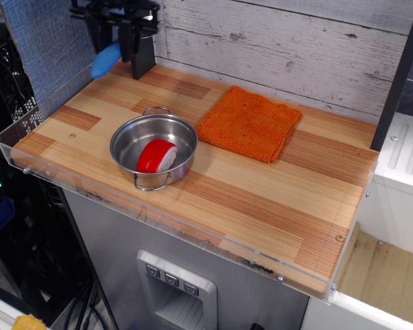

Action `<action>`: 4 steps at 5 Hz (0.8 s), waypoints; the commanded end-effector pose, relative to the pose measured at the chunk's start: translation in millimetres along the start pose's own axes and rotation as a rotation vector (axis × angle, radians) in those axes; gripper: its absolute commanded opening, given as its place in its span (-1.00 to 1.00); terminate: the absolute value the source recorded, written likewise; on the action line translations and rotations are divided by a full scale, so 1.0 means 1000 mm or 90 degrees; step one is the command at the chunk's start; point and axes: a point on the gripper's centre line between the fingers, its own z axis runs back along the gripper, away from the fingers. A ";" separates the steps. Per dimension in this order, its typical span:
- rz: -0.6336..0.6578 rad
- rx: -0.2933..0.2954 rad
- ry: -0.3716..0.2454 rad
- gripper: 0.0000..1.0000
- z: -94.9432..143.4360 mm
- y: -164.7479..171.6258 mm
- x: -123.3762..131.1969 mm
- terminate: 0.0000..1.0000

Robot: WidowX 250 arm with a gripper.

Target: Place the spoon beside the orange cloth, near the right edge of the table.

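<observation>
My gripper [118,42] is raised above the table's back left corner and is shut on the spoon. The spoon's blue ribbed handle [106,60] sticks out down and to the left from between the fingers; its metal bowl is hidden behind them. The orange cloth [249,122] lies flat at the back middle of the wooden table [261,199], well to the right of the gripper. The strip of table between the cloth and the right edge is bare wood.
A steel two-handled pot [153,148] stands front left with a red-and-white object [157,157] inside it. A clear acrylic rim [27,130] runs along the left and front edges. A plank wall [275,41] stands behind the table.
</observation>
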 end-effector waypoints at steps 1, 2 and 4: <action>-0.068 -0.026 -0.024 -1.00 0.048 -0.079 -0.041 -1.00; -0.050 -0.029 -0.015 -1.00 0.044 -0.127 -0.061 -1.00; -0.001 0.033 -0.034 -1.00 0.016 -0.229 -0.090 -1.00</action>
